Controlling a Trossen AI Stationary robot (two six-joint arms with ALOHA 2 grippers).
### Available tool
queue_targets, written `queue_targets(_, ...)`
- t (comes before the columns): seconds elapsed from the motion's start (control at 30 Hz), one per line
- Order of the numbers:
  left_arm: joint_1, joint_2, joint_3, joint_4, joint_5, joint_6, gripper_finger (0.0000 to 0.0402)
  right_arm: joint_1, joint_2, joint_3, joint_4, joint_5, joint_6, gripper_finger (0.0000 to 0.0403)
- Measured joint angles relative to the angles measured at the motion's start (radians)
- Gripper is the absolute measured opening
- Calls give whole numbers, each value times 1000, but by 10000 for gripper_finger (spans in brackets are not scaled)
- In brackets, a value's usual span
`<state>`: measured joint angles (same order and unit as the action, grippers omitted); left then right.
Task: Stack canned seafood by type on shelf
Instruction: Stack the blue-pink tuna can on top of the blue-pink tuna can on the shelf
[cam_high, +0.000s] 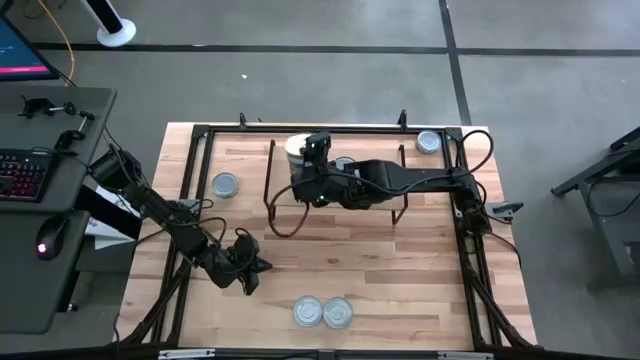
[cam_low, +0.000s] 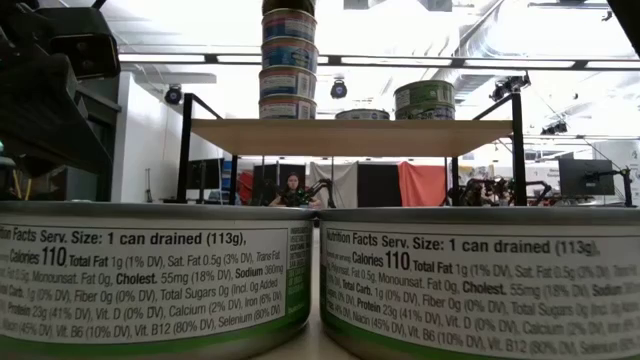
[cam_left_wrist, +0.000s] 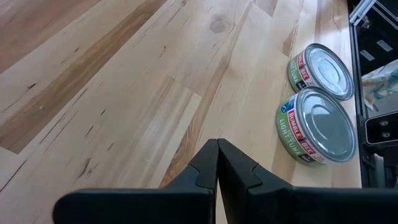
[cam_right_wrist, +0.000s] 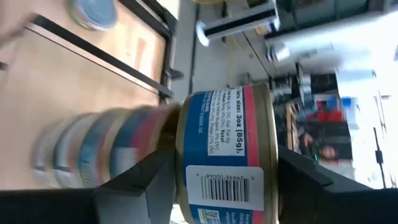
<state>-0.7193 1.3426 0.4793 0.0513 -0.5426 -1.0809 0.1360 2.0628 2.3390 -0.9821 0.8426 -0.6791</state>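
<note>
Four tins already make a tall stack (cam_low: 288, 60) at one end of the shelf (cam_low: 350, 137), and I count a shorter pile (cam_low: 424, 99) plus one flat tin (cam_low: 361, 114) further along, so I'd call the job past halfway. My right end effector (cam_high: 318, 150) sits over the shelf at that tall stack, fingers pinching a blue-and-red labelled tin (cam_right_wrist: 227, 158) on top of the pile; I judge it's placing, can't tell if the tin is fully seated yet. My left end effector (cam_high: 248, 272) waits low over the worktop (cam_high: 380, 270), fingers pressed together, nothing held. Left to do, as I see it: two green-label tuna tins (cam_high: 323, 312) touching side by side at the front edge, one silver tin (cam_high: 226, 185) beside the shelf on the left, one more tin (cam_high: 429, 142) at the back right corner
</note>
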Motion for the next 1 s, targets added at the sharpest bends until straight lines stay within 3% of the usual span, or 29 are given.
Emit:
queue_targets(0.27, 0, 0, 0, 0, 0, 0, 0, 13, -1, 0, -1, -28, 12, 218)
queue_targets(0.67, 0, 0, 0, -1, 0, 0, 0, 8, -1, 0, -7, 15, 0, 307)
queue_targets(1.0, 0, 0, 0, -2, 0, 2, 0, 8, -1, 0, -23, 22, -1, 315)
